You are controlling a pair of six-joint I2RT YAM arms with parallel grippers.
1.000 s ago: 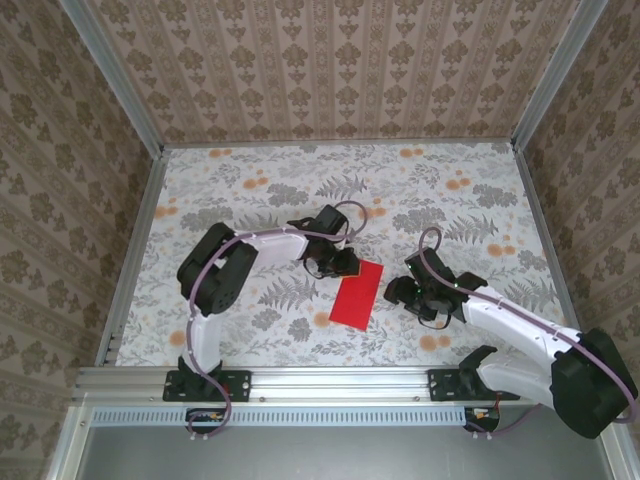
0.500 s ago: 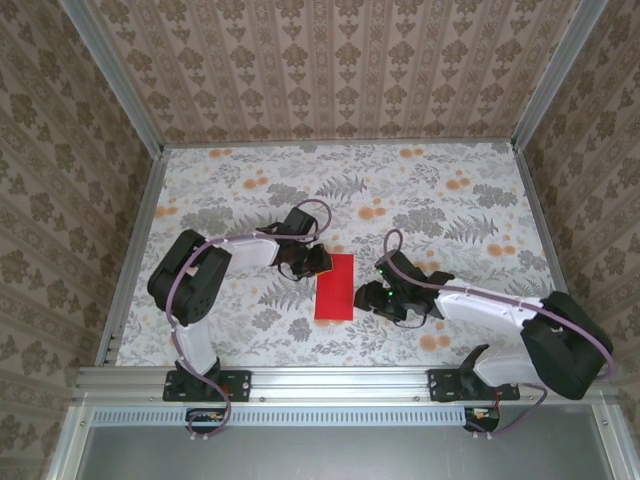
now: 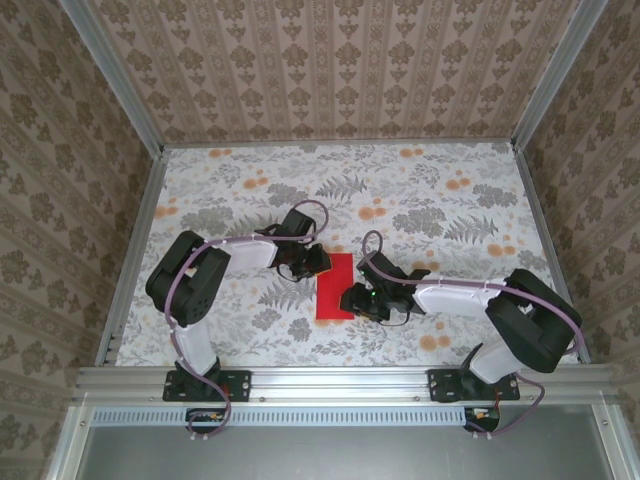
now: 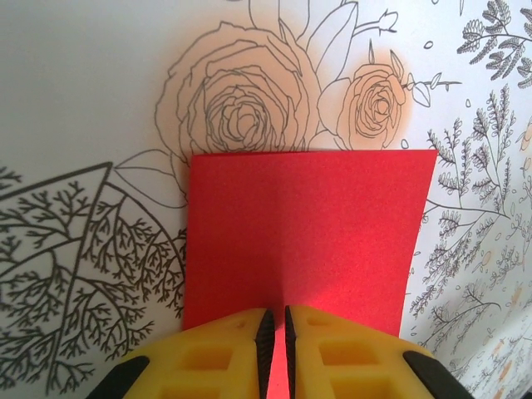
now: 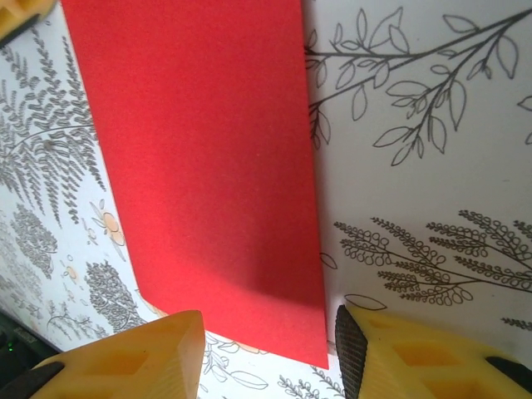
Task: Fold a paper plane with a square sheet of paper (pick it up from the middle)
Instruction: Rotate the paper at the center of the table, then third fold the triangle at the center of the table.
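Top external: the paper [image 3: 334, 287] lies flat mid-table, a red rectangle with its long axis running near to far. Bare table [image 3: 450, 190] lies open all around, the walls [image 3: 300, 70] well apart. The left gripper [image 3: 318, 262] rests on the paper's far-left part, jaws slightly open. The right gripper [image 3: 352, 300] straddles the near-right corner, jaws apart.

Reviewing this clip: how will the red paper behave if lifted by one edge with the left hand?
Probably floppy: the red paper is thin, with one edge slightly bowed, so it would likely droop from the left hand if lifted by one edge. Likely very light too; lying flat on the smooth table, a push would probably slide it.
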